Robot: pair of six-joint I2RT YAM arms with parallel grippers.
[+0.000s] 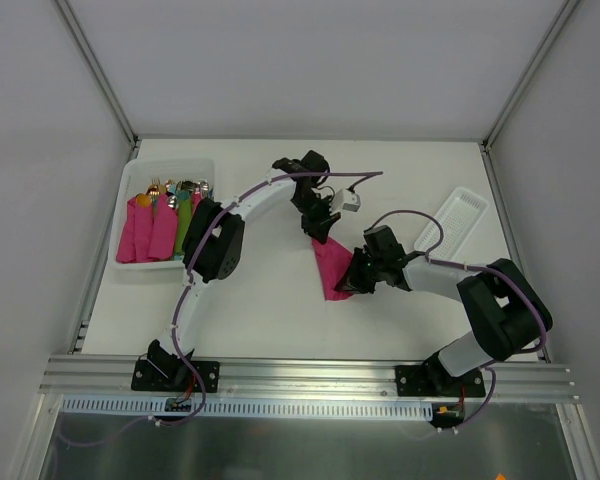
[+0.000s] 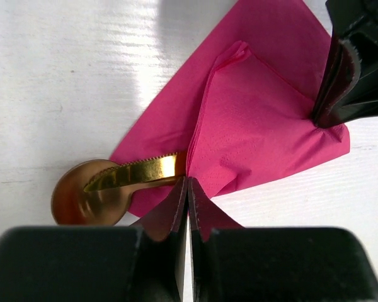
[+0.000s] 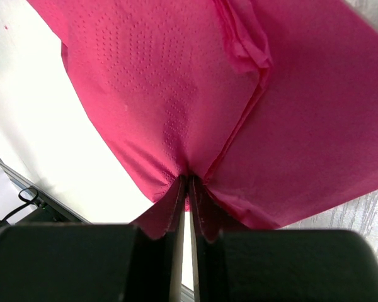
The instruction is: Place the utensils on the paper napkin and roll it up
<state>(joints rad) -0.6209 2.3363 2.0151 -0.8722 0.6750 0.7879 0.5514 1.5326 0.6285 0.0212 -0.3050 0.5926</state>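
Observation:
The magenta paper napkin (image 1: 331, 270) lies mid-table, one flap folded over the gold utensils. In the left wrist view the napkin (image 2: 258, 119) covers the handles; only a round spoon bowl (image 2: 75, 200) and a serrated knife blade (image 2: 138, 170) stick out at its left. My left gripper (image 2: 188, 181) is shut on the folded napkin edge where the utensils go under; it is at the napkin's far end in the top view (image 1: 321, 232). My right gripper (image 3: 189, 181) is shut on a napkin fold (image 3: 176, 94), at the near right side (image 1: 352, 281). Its fingers (image 2: 340, 75) show in the left wrist view.
A white bin (image 1: 145, 170) at the back left holds pink napkin bundles with mixed cutlery tips. A white slotted tray (image 1: 460, 215) lies at the right, behind the right arm. Metal frame posts stand at the table's back corners.

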